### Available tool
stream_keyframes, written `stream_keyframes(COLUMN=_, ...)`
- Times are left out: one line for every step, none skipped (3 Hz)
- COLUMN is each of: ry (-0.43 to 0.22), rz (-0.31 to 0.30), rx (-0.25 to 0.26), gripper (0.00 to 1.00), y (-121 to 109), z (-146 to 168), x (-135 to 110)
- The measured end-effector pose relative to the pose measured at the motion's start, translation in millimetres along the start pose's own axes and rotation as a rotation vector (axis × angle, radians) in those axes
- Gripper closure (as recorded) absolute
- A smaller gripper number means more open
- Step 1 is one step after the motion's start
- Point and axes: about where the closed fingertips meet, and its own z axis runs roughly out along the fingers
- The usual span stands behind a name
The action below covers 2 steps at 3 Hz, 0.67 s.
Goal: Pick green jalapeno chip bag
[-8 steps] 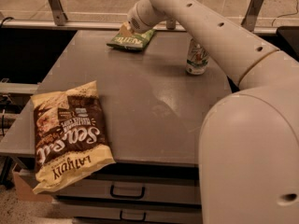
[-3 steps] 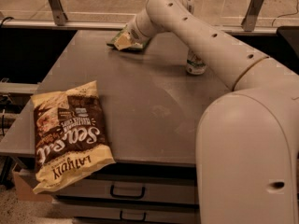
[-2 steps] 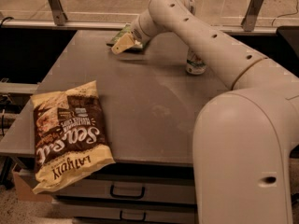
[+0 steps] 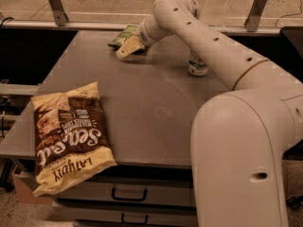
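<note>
Cream-coloured gripper (image 4: 128, 48) low over far edge of grey table top (image 4: 142, 103). Small flat dark green jalapeno chip bag (image 4: 121, 35) lies just behind gripper, partly covered by it (contact hidden). Gripper's opening: cannot tell; not holding bag. White-and-green soda can (image 4: 198, 67) to gripper's right, half behind arm. Large brown-and-cream chip bag (image 4: 68, 136) well apart, nearer camera, left.

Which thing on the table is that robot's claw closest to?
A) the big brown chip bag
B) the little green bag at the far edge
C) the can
B: the gripper sits right at the green jalapeno chip bag, well away from the brown bag and the can.
</note>
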Motion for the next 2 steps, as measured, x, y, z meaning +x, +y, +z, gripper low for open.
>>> stream_keyframes(ry=0.017, rz=0.03, rx=0.006, gripper=0.16, y=-4.6, z=6.4, x=10.2)
stream_keyframes(ry=0.015, rz=0.042, rx=0.014, gripper=0.41, y=-8.1, z=6.6, x=11.0)
